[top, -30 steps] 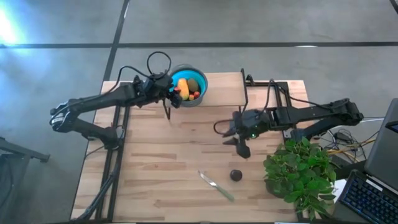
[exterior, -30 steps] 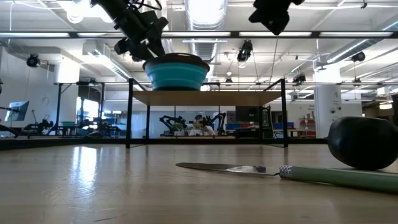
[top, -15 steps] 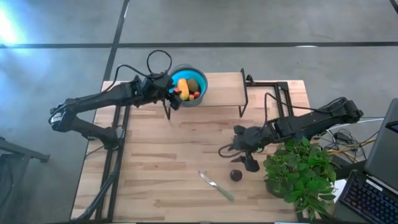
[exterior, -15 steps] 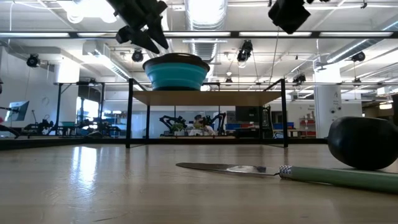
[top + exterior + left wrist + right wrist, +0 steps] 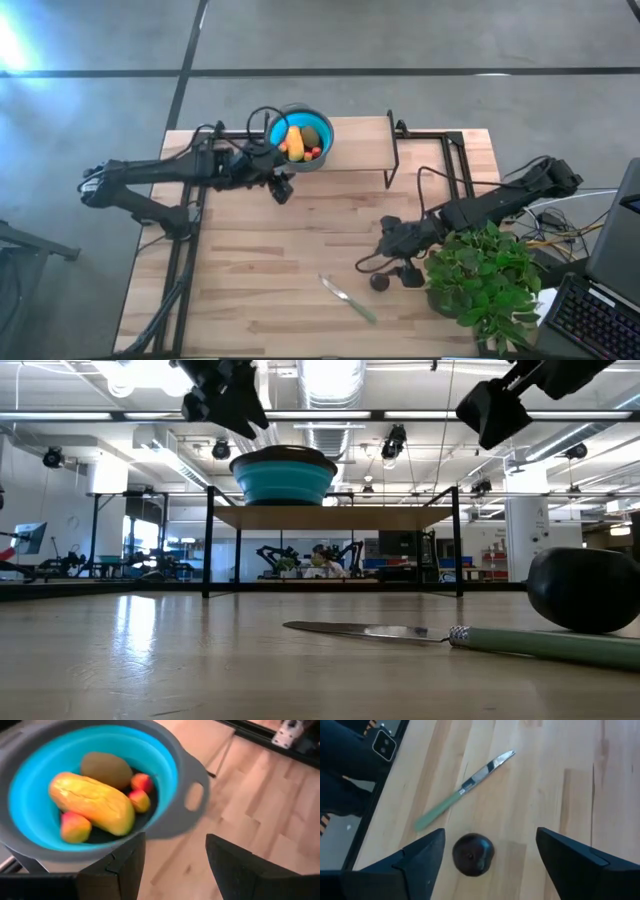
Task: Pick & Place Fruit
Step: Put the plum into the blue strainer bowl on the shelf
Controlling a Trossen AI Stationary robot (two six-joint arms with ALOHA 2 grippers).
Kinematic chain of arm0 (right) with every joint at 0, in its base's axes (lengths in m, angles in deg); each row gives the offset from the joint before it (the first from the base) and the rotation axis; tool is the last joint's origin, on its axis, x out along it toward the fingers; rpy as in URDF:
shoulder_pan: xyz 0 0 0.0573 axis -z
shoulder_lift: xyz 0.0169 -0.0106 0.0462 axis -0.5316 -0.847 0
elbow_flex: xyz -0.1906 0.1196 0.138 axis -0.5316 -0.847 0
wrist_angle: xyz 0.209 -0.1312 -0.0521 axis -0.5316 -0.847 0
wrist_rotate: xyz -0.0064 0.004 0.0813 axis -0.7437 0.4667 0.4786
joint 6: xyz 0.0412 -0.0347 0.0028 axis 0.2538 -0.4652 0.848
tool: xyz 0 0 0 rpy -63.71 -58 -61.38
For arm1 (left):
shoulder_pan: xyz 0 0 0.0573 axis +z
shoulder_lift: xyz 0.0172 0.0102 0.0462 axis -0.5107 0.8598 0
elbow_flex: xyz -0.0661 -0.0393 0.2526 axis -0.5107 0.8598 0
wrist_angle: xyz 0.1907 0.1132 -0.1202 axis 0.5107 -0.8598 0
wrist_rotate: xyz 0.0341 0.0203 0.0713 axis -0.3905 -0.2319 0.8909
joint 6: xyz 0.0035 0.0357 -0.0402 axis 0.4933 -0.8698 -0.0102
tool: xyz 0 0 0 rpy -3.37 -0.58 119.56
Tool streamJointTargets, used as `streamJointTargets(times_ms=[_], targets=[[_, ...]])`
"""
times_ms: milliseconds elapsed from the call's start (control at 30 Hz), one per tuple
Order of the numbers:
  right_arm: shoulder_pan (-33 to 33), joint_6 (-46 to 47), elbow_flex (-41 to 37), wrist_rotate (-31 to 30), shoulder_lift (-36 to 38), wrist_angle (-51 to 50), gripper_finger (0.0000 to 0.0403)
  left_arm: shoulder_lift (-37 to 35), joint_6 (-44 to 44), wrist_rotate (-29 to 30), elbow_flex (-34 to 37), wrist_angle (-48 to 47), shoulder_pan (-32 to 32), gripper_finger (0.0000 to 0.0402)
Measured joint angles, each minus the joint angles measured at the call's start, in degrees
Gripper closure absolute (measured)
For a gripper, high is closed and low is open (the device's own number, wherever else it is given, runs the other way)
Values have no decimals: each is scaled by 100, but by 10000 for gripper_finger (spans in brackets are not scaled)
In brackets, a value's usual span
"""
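A blue bowl with a grey rim (image 5: 300, 135) stands on a raised wooden shelf. It holds the elongated orange-yellow fruit (image 5: 92, 802), the olive-green oval one (image 5: 106, 769) and small red-orange pieces (image 5: 141, 782). The dark round fruit (image 5: 379, 282) lies on the table, also plain in the right wrist view (image 5: 473, 854). My right gripper (image 5: 405, 272) hangs open just right of and above it, fingers (image 5: 422, 857) to either side, touching nothing. My left gripper (image 5: 283, 190) is open in front of the bowl, on its near side, its wrist view (image 5: 176, 839) looking over the rim.
A knife with a green handle (image 5: 348, 300) lies left of the dark fruit, blade toward the far left. A leafy potted plant (image 5: 480, 285) crowds the table's near right corner beside my right arm. The shelf's black legs (image 5: 392, 150) stand at the far side. Bare wood lies mid-table.
My right gripper has travelled toward the table's near right, coming down beside the dark round fruit. My left gripper has drawn back from the bowl toward the near edge. The fruit, the bowl and the knife have stayed where they were.
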Motion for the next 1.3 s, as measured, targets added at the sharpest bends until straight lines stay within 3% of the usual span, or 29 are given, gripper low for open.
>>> streamJointTargets(times_ms=[467,1033,1300], targets=[[-96,-65,-16,-38,-828,134,49,0,595,1,2,-1177,-936,188],[-397,171,20,150,-1739,156,93,-2,901,257,4,-1398,-1406,188],[-475,290,21,162,-2026,174,86,-2,903,313,4,-1398,-1406,188]])
